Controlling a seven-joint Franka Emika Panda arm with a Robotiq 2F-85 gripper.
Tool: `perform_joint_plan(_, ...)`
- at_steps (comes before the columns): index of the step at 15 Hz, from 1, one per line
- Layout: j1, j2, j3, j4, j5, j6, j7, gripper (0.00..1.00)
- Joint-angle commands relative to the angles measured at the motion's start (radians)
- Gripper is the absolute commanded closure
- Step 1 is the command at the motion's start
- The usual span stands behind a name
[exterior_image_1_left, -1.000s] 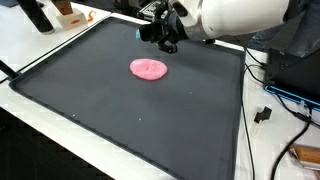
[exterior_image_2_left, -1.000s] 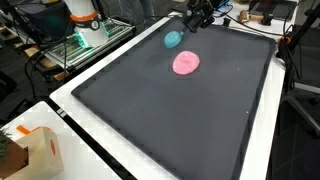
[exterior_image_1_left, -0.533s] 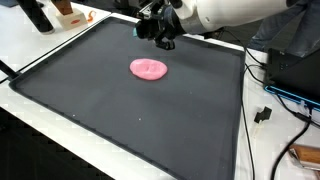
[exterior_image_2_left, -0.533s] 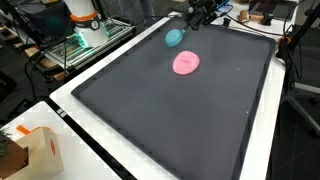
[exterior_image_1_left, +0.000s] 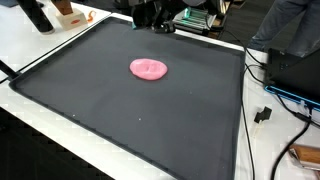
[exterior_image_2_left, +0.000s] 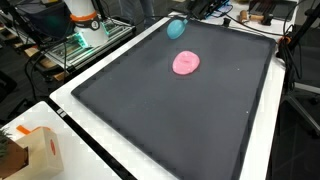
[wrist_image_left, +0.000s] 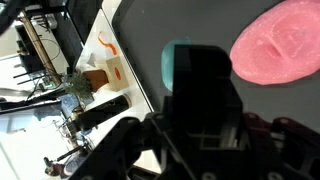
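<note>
Covering a white benchtop (exterior_image_1_left: 45, 45), a wide black mat (exterior_image_1_left: 130, 115) is lying flat; a flat pink disc (exterior_image_1_left: 148, 68) is resting mid-mat. The black gripper (exterior_image_2_left: 184, 21) is pinching a teal spoon-like tool.

Smooth teal object (exterior_image_2_left: 176, 28), matt black mat (exterior_image_2_left: 150, 110)

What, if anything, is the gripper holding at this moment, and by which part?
The gripper appears shut on a teal object, seemingly by its handle; in the wrist view the fingers hide the exact contact.
</note>
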Motion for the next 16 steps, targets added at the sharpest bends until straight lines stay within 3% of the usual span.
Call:
perform_joint_plan(1,-0.038,-0.08,0.011,-0.051,0.079,0.059,-0.061,0.75)
perform_joint_plan(8,-0.099,-0.185,0.007,-0.115,0.24,0.204,-0.186,0.75)
perform_joint_plan(16,-0.152,-0.28,0.001,-0.238,0.342,0.378,-0.289,0.75)
